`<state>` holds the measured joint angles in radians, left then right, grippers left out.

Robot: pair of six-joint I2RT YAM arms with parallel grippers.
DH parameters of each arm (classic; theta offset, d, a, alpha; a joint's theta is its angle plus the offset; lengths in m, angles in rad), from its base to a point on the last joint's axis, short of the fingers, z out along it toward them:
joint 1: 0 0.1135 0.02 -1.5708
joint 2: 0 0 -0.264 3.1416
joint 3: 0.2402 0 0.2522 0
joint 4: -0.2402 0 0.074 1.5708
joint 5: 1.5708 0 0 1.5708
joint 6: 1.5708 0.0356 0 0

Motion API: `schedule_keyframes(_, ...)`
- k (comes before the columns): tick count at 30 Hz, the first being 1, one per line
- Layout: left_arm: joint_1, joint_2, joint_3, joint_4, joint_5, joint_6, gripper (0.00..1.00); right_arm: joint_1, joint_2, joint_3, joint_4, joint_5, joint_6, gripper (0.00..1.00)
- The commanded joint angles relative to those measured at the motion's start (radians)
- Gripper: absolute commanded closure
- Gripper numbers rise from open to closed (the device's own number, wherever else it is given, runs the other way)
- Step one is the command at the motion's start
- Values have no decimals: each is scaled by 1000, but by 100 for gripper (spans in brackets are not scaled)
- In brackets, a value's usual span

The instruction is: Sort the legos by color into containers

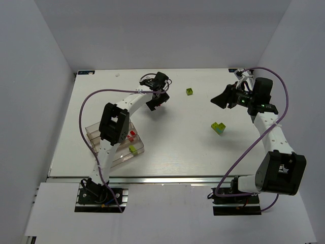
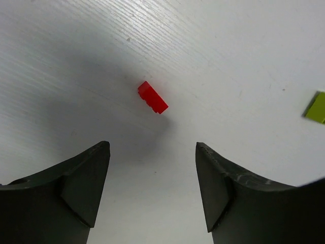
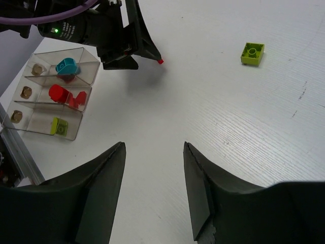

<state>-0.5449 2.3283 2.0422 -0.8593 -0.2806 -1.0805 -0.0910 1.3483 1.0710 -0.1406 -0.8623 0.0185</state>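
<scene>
White table (image 1: 167,147) — left gripper (image 2: 152,152) spread over a red brick (image 2: 152,97), apparently clear of it; right gripper (image 3: 154,150) spread too.

The small red brick (image 2: 152,97) lies alone on the desk (image 2: 228,51), with bare room on every side for the wide-open left gripper (image 2: 152,152). The nearest thing (a green brick (image 2: 317,107)) sits well off to one side.
</scene>
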Motion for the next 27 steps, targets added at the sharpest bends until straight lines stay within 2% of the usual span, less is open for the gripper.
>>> schedule_keyframes(1, 11, -23, 38, 5, -34, -165, 22, 2, 5, 38, -2, 2, -9, 45)
schedule_keyframes(5, 22, 48, 105, -38, 9, -237, 26, 0, -3, 37, -2, 5, -9, 45)
schedule_keyframes(9, 22, 72, 134, -32, -9, -278, 30, -3, -8, 37, 1, 6, -8, 46)
schedule_keyframes(18, 40, 101, 128, -44, 1, -303, 35, -3, -15, 35, 1, 9, -11, 46)
schedule_keyframes(22, 49, 105, 110, -23, 12, -306, 42, -4, -17, 32, 4, 8, -9, 46)
schedule_keyframes(27, 59, 152, 156, -44, 61, -303, 45, -6, -26, 29, 9, 9, -8, 47)
